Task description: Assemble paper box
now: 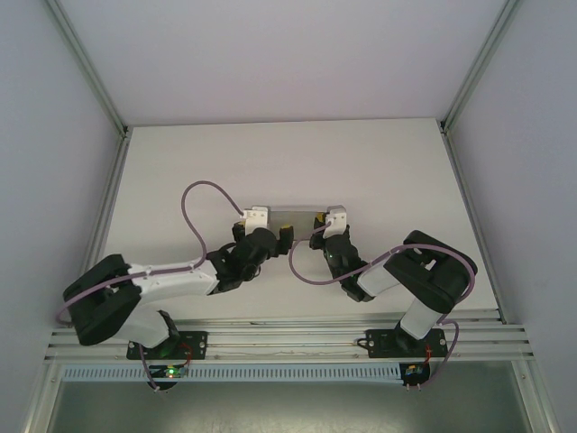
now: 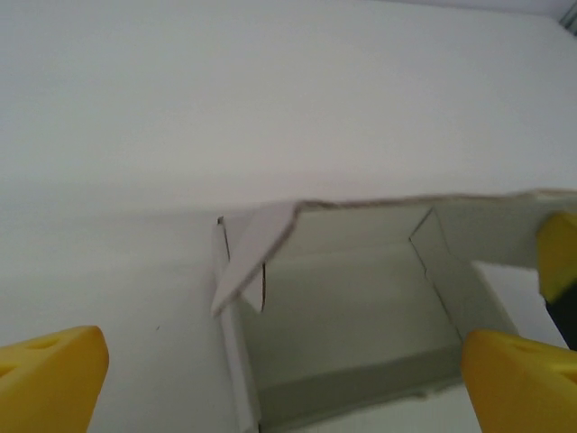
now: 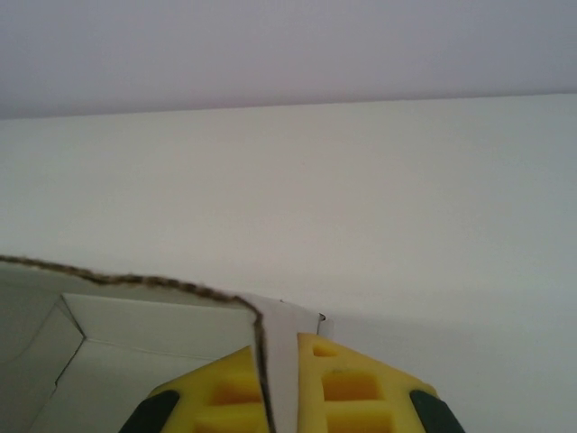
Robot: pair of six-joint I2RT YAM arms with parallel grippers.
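Item: left gripper, jaws spread to full width; its two yellow fingertips sit at the lower corners of the left wrist view with nothing pinched between them. The right-hand tip stands in front of the near right corner of the paper box; whether it touches the card cannot be told. Item: right gripper, jaws pressed together on an upright wall of the box, one yellow pad on each face of the thin card, at the box's right end. One of its yellow fingers is also seen at the right edge of the left wrist view, on the box's far wall. Item: paper box, white card, standing on the white table at mid-depth, directly between the two grippers, long side running left to right. Its top is open and the inside is bare; the upper edge of the far wall is rough and brownish. At its left end a small pointed flap leans inward over the opening, partly covering that corner. Surroundings: pale enclosure walls on three sides, a metal rail across the near edge carrying both arm bases, and a purple cable looping above the left arm close to the box's left end.
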